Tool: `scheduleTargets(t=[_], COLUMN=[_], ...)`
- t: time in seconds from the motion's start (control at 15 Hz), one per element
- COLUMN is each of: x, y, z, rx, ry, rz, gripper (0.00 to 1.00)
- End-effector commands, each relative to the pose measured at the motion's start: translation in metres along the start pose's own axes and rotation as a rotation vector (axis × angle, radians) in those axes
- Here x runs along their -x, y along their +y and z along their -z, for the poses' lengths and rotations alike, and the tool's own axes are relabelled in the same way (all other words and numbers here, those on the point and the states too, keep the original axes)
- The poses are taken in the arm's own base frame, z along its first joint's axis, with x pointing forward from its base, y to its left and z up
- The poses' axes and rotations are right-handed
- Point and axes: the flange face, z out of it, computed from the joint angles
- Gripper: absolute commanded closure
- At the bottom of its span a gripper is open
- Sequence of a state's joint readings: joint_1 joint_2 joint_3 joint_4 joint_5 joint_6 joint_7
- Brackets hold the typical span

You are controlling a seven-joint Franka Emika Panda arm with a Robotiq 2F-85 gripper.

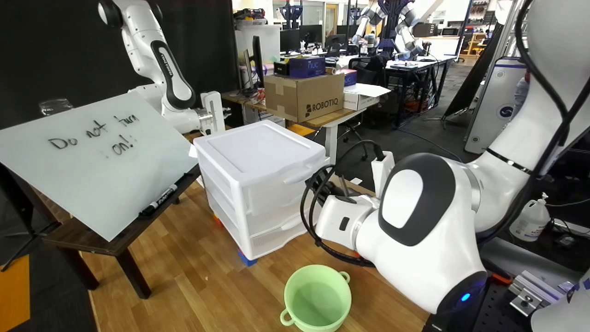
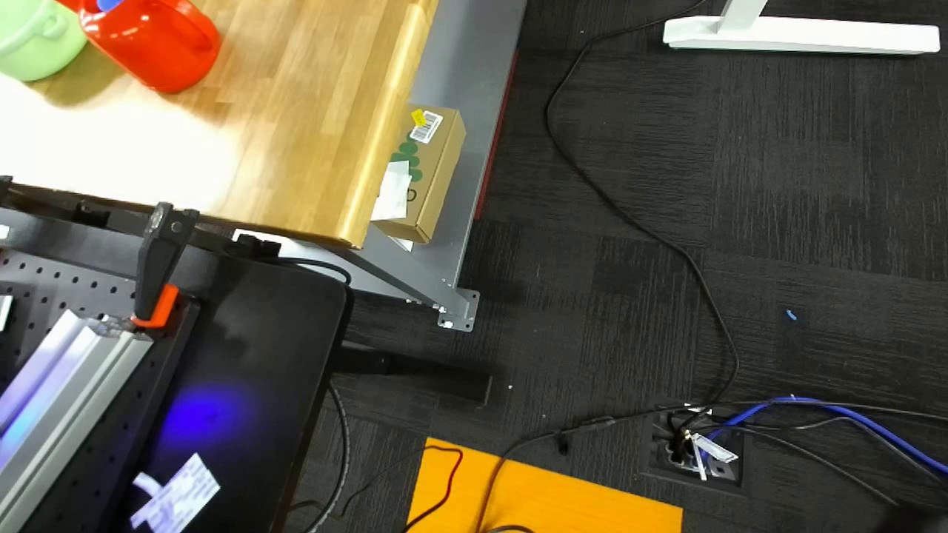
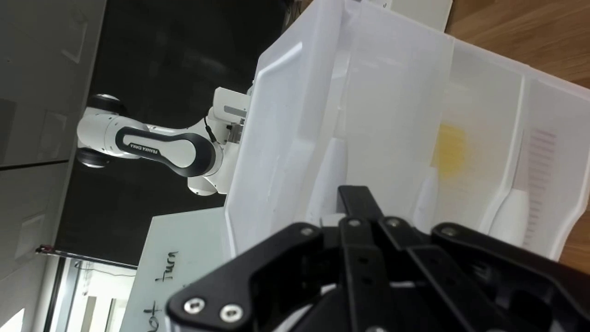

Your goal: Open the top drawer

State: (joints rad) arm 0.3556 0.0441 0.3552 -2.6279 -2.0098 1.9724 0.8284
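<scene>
The white drawer unit (image 1: 262,147) stands on the wooden table. Its top drawer (image 1: 272,196) is the highest of three and looks about flush with the unit. In the wrist view the top drawer's front (image 3: 396,92) and its handle (image 3: 329,177) show; the middle drawer (image 3: 484,110) and the lowest drawer (image 3: 553,157) lie to the right. My gripper (image 3: 362,200) looks shut, its fingertips beside the top drawer's handle; I cannot tell whether they touch. In an exterior view the gripper (image 1: 319,183) is at the unit's front, partly hidden by cables. Neither drawer unit nor gripper shows elsewhere.
A green pot (image 1: 318,295) stands on the table in front of the unit. A red watering can (image 2: 159,44) is beside it. A whiteboard (image 1: 97,157) on a small dark stand is beside the unit. Another robot arm (image 1: 161,69) is behind.
</scene>
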Motion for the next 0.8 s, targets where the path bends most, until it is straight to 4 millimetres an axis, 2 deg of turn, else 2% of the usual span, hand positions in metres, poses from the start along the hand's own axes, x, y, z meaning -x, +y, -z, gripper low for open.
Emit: scheduleTargets(t=[0.0,0.07,0.13,0.4,0.47,0.53,0.73], x=[0.009,0.009,0.003,0.004,0.004,0.004,-0.007], y=[0.003,0.005,0.001,0.002,0.002,0.002,0.001], z=[0.004,0.004,0.002,0.002,0.002,0.002,-0.008], rx=[0.012,0.011,0.005,0.007,0.007,0.006,-0.021], ry=[0.000,0.004,-0.002,-0.003,-0.003,-0.003,-0.023], rz=[-0.003,-0.002,-0.003,-0.004,-0.003,-0.003,0.004], gripper=[1.00,0.74,0.98,0.74,0.49,0.47,0.28])
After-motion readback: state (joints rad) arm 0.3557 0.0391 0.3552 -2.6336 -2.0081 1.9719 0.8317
